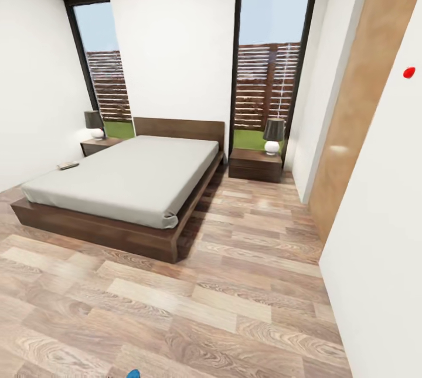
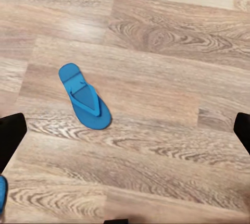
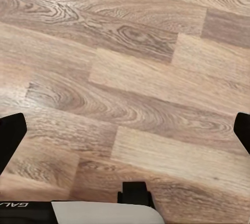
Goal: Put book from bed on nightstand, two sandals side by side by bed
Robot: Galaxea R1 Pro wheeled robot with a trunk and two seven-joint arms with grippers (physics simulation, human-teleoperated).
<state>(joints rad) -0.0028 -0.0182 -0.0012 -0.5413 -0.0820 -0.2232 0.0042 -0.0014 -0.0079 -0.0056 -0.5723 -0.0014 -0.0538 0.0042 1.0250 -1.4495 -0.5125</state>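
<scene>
Book (image 1: 68,165) lies at the far edge of the bed (image 1: 129,181), beside one nightstand (image 1: 98,145). One sandal (image 2: 84,96) lies flat on the floor (image 2: 172,78), under the empty, spread left hand (image 2: 125,130). Right hand (image 3: 125,130) also spread, carrying nothing.

Left wrist view: my left gripper (image 2: 125,130) presents two plain black fingertips (image 2: 10,135), blunt and matte, one at each side of the frame, with no visible markings or screws. Right wrist view: my right gripper (image 3: 125,130) has the same pair of black fingertips (image 3: 10,135); behind them sits a small black block (image 3: 134,191) on a pale grey housing (image 3: 104,213), beside a black band (image 3: 26,207) carrying white letters "GAL", the rest cut off.
</scene>
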